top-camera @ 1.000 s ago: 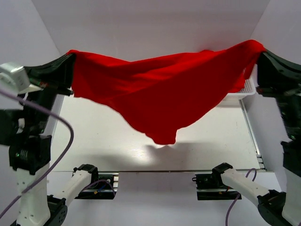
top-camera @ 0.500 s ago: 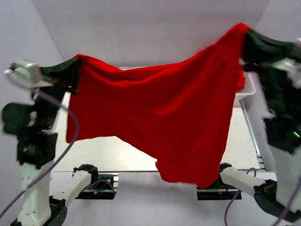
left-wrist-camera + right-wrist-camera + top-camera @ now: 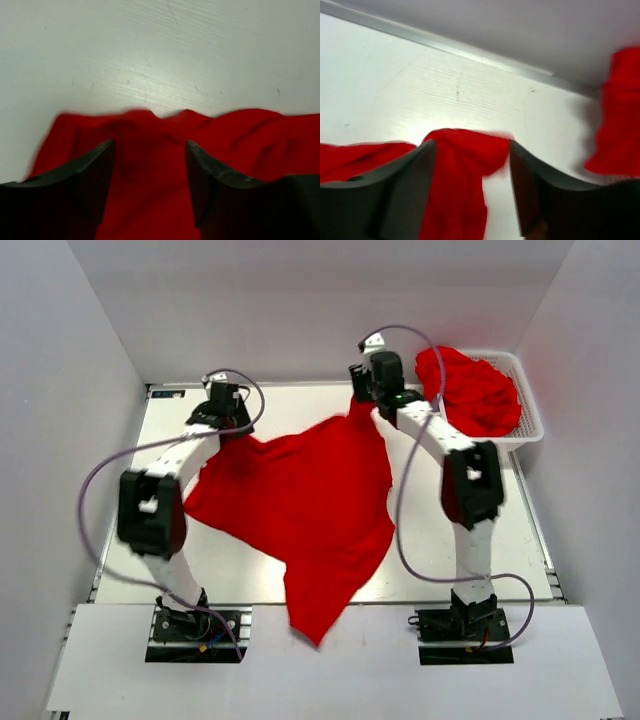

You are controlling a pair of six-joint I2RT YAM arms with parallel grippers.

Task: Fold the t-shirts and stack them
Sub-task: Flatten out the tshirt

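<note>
Bright, even light; wrist cams blurry

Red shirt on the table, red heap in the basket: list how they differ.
The shirt on the table lies spread out, nearly flat; the heap in the basket is bunched and rumpled. The shirt has its far corners at the left gripper and right gripper; the heap sits off to the right of both. Both are plain bright red cloth.

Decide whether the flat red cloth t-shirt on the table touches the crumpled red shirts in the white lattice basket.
Apart. The right wrist view shows white table between the flat red t-shirt and the crumpled red shirts.
</note>
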